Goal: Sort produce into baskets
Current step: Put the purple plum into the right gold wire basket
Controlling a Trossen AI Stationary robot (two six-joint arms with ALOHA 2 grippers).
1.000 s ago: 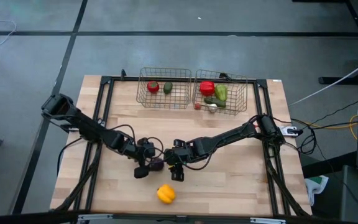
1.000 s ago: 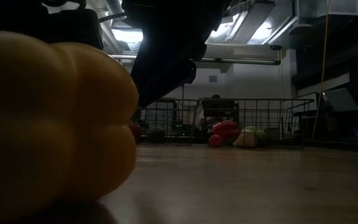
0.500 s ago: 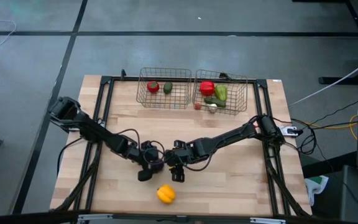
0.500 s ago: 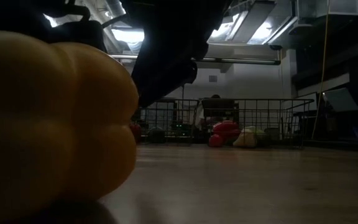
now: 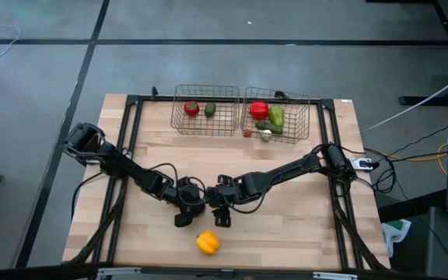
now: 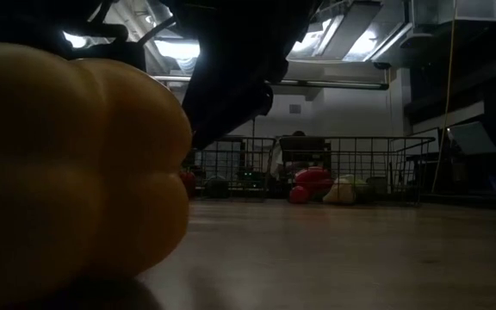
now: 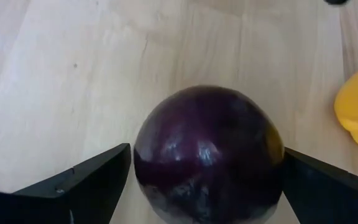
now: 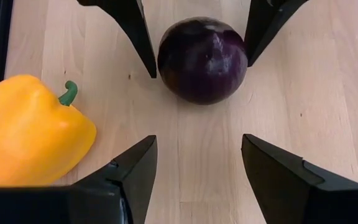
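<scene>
A purple ball (image 7: 209, 163) lies on the wooden table near its middle front; it also shows in the right wrist view (image 8: 202, 59). My left gripper (image 5: 187, 210) is open, with one finger on each side of the ball. My right gripper (image 5: 221, 210) is open and empty, just right of the ball and pointing at it. A yellow pepper (image 5: 207, 243) lies on the table nearer the front edge. Two wire baskets stand at the back: the left one (image 5: 179, 117) holds a red tomato and a green piece, the right one (image 5: 313, 117) a red pepper and green pieces. My left gripper's fingers (image 8: 138, 37) point steeply down, close against the ball's two opposite sides (image 7: 143, 163), coming from the table's left. I cannot tell whether they touch it. The ball rests on the table.
The yellow pepper (image 6: 67, 172) fills the low view's left, close to the front edge. A black frame rail (image 5: 134, 132) runs along the table's left, right and far sides. Bare wood (image 5: 286, 225) lies at the front right and between the arms and the baskets.
My left gripper has gone down to the purple ball, so that its fingers now stand on either side of it. The ball and the right gripper have kept still.
</scene>
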